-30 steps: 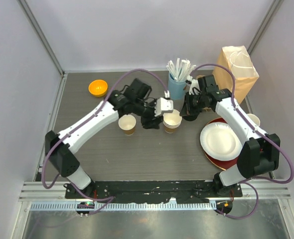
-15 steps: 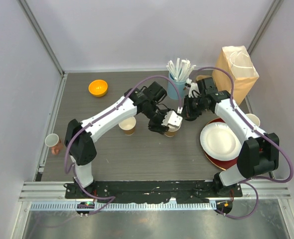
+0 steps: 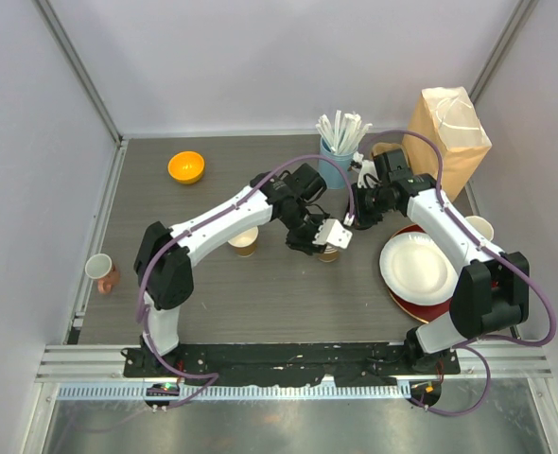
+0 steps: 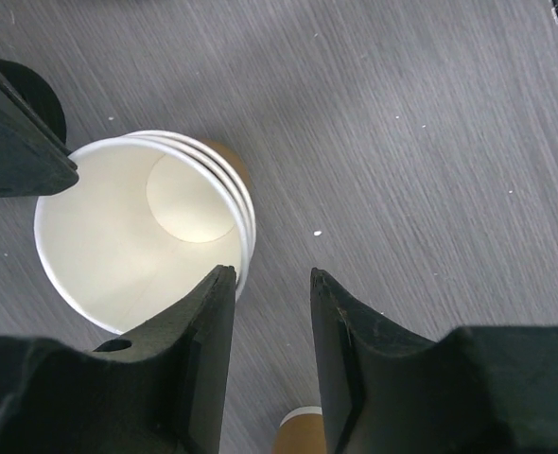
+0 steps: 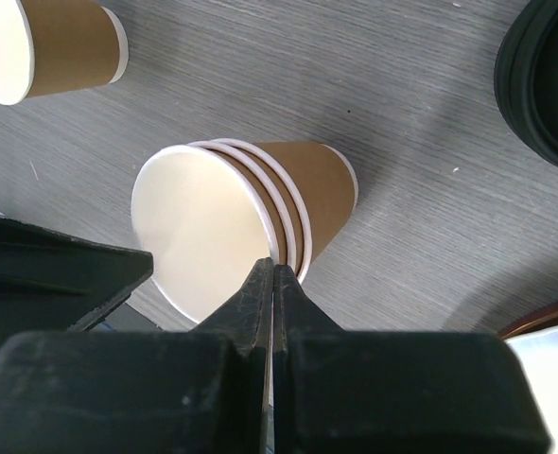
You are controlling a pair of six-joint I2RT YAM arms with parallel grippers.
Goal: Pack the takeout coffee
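dark grey wood-grain worktop (image 3: pixel 260 303) inside a white-walled booth. a nested stack of kraft cups (image 4: pixel 137 227) stands upright mid-worktop. the left claw (image 4: pixel 270 284) hangs over it, released, one finger at the rim. the right claw (image 5: pixel 272 274) is clenched, tips by the same rim.

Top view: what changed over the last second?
Left hand swung nearer and rightward over the stacked paper cups, jaws narrowing; nothing visibly gripped. Right hand stayed shut at the stack's rim. Single cup, plates, straws unmoved.
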